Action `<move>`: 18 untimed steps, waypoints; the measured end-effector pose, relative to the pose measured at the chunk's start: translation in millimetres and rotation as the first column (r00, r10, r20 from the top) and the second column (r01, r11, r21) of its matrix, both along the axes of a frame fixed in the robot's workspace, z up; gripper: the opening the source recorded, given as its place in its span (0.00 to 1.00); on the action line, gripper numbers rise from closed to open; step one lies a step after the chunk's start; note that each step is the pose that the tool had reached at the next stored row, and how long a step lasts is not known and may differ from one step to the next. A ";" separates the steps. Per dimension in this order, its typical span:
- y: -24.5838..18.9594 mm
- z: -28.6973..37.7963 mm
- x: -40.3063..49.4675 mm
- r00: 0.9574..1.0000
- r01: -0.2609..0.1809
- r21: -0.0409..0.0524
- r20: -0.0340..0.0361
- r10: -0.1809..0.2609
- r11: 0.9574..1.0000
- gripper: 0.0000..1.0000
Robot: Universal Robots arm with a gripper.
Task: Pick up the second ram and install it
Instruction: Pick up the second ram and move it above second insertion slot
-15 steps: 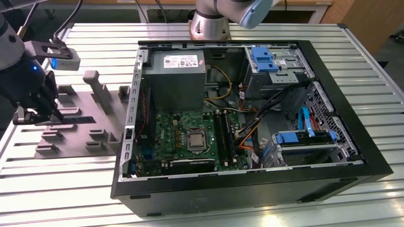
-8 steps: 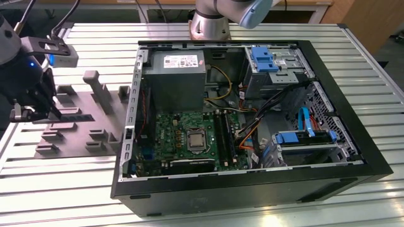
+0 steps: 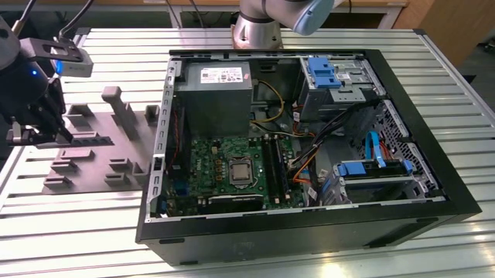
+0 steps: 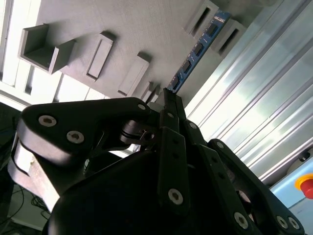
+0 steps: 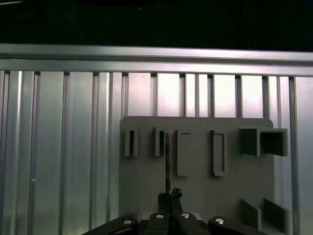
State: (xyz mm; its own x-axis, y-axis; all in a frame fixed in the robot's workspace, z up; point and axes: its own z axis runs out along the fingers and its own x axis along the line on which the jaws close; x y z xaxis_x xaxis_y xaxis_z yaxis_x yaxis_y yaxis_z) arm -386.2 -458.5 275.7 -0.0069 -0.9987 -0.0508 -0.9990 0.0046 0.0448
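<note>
The second ram (image 4: 198, 49) is a thin blue stick with black chips. It shows edge-on in the first wrist view (image 5: 167, 161). My gripper (image 4: 168, 98) is shut on one end of it. The stick's far end is in the air above the grey plastic holder (image 4: 146, 29). In the exterior view the gripper (image 3: 32, 136) hangs over the holder (image 3: 93, 153) at the exterior view's left, apart from the open computer case (image 3: 433, 174).
Inside the case lie the green motherboard (image 3: 224, 165), its long black slots (image 3: 272, 168), the silver power-supply box (image 3: 217, 87), loose cables and blue drive brackets (image 3: 371, 168). The arm's base (image 3: 259, 29) stands behind the case. The table (image 3: 69, 231) is ribbed metal.
</note>
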 end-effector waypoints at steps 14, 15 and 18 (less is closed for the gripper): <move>0.0 18.0 0.0 1.000 0.000 0.003 0.000 0.000 1.000 0.12; 0.0 19.4 0.0 1.000 0.000 0.003 0.000 0.000 1.000 0.12; 0.0 23.0 0.0 1.000 0.000 0.003 0.000 0.000 1.000 0.12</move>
